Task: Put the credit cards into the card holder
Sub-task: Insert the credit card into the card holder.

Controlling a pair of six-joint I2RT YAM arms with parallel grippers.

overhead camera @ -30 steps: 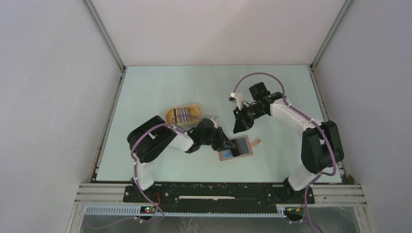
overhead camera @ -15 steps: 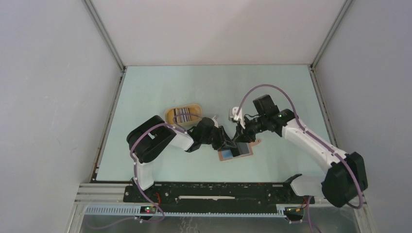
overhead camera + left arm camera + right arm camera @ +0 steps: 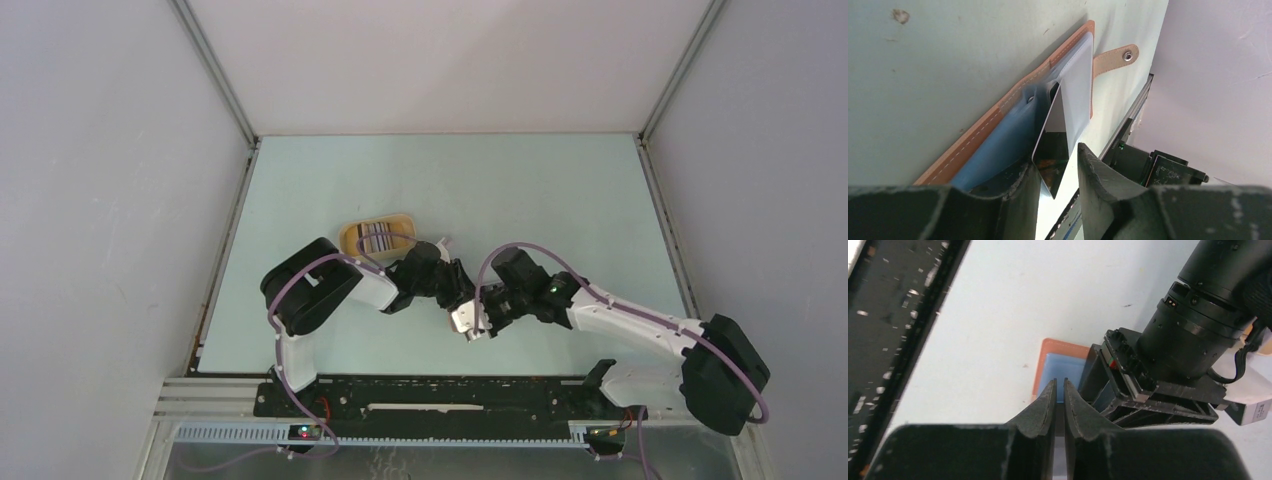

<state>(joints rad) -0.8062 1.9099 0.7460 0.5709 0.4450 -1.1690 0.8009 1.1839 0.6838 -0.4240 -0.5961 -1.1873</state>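
The card holder (image 3: 990,125) lies open on the table, reddish-brown outside, blue inside, its snap tab (image 3: 1115,56) pointing away. A dark glossy credit card (image 3: 1050,145) stands tilted in its pocket, between the fingers of my left gripper (image 3: 1055,155). The jaws are apart and the card leans on one finger. My right gripper (image 3: 1060,382) is shut to a thin slit, tips just over the holder's blue inside (image 3: 1060,365); I cannot tell if anything is in it. From above, both grippers (image 3: 462,292) (image 3: 485,315) cover most of the holder (image 3: 460,322).
A yellow oval tray (image 3: 350,235) behind the left arm holds several more cards (image 3: 377,236). The black base rail (image 3: 893,315) runs close along the near side of the holder. The left wrist body (image 3: 1168,355) sits right beside my right fingers.
My right arm swung from just beyond the card holder down over it and now lies low across its near side. The left gripper stayed at the holder.
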